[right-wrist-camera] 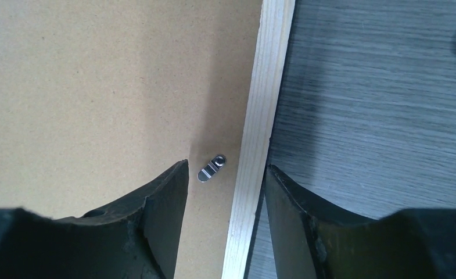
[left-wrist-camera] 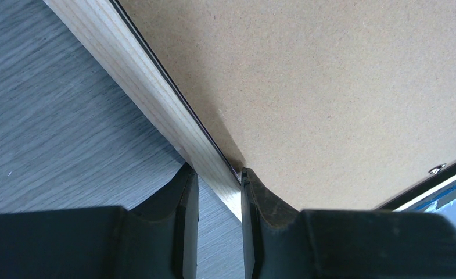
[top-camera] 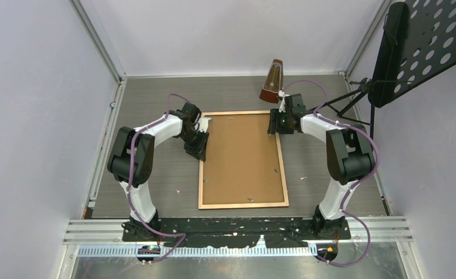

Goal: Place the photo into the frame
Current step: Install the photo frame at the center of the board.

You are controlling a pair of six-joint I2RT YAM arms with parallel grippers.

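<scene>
The tabletop [top-camera: 155,99] is a grey wood-grain surface. It is enclosed by plain pale walls [top-camera: 33,116] and aluminium corner uprights [top-camera: 97,40].

A brown hardboard backing sheet [top-camera: 243,157] lies flat at the tabletop centre, long side running near to far. A small metal turn clip [right-wrist-camera: 212,168] sits on the sheet close to its right edge, angled obliquely.

A dark red-brown metronome [top-camera: 273,81] stands upright just beyond the far right corner of the sheet.

A black music stand [top-camera: 423,46] with a perforated panel occupies the far right corner. Its thin legs [top-camera: 344,102] reach onto the tabletop.

Small white flecks [top-camera: 302,178] lie scattered right of the sheet.

A black mounting plate [top-camera: 237,229] spans the near edge.
</scene>
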